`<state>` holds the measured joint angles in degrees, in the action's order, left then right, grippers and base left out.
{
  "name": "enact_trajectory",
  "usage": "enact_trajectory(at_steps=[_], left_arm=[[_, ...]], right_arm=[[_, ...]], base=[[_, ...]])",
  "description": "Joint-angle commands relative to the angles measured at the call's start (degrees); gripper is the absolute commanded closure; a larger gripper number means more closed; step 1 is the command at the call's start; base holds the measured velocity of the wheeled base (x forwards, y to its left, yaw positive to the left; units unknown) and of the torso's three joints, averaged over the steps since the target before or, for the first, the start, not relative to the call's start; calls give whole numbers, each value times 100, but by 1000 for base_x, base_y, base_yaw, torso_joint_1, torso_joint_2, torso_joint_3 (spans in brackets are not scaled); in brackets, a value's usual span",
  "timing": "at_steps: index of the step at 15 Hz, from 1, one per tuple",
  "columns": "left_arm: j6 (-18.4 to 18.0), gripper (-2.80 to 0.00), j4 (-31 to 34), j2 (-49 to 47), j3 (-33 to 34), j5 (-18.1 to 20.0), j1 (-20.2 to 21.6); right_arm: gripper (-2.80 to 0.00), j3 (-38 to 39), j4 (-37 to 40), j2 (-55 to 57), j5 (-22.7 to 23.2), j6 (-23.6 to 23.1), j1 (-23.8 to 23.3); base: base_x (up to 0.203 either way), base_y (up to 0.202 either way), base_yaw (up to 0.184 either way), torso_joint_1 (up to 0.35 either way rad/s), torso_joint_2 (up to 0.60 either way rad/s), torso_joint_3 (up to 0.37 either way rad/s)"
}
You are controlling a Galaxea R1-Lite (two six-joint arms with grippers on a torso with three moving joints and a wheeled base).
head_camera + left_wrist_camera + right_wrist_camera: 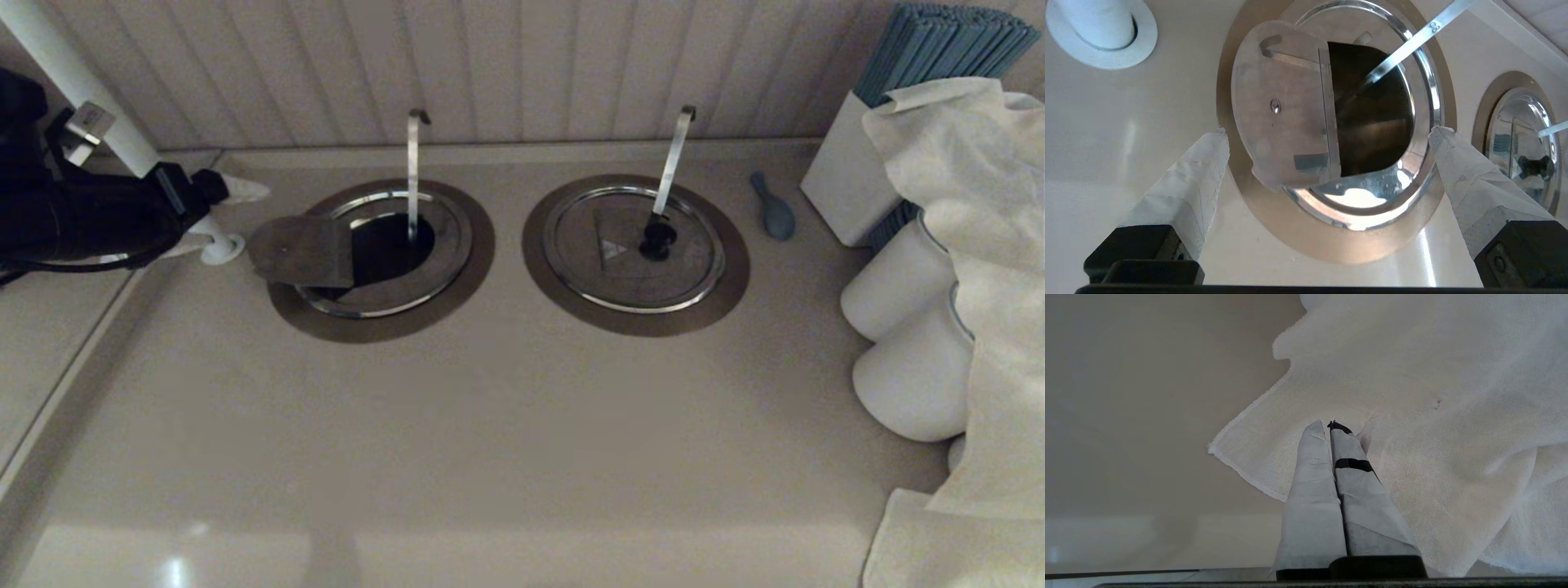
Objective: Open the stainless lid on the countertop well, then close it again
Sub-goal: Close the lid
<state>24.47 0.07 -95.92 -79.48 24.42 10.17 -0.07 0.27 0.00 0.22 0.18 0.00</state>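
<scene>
The stainless lid's hinged flap [302, 249] [1282, 110] is folded back to the left, underside up, so its black knob is hidden. The countertop well [388, 245] [1372, 122] shows as a dark hole inside its shiny rim and brown collar [384, 327] [1306, 245]. The slim hook-topped utensil handle [413, 163] [1404, 45] stands upright in the hole. My left gripper [216, 219] [1331, 131] hovers open just left of the well, with nothing between its fingers. My right gripper [1329, 424] is shut above a white cloth [1433, 416], outside the head view.
The twin lid [633, 245] with its slanted handle [673, 155] lies closed to the right. A white pole base [222, 247] [1102, 32] stands by the left gripper. A blue spoon [774, 208], a white box [845, 180], white jars [898, 286] and draped cloth [980, 245] crowd the right side.
</scene>
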Motion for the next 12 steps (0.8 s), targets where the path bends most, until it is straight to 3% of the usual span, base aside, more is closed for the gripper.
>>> enact_trajectory(at_steps=[1, 12], left_arm=[[23, -280, -84, -76, 29, 10, 12], [-3, -280, -209, -539, -6, -16, 184]], right_arm=[[0, 6, 0, 9, 4, -1, 0], [0, -1, 0, 9, 4, -1, 0]], base=[[0, 0, 0, 0, 0, 0], [0, 0, 0, 0, 0, 0]])
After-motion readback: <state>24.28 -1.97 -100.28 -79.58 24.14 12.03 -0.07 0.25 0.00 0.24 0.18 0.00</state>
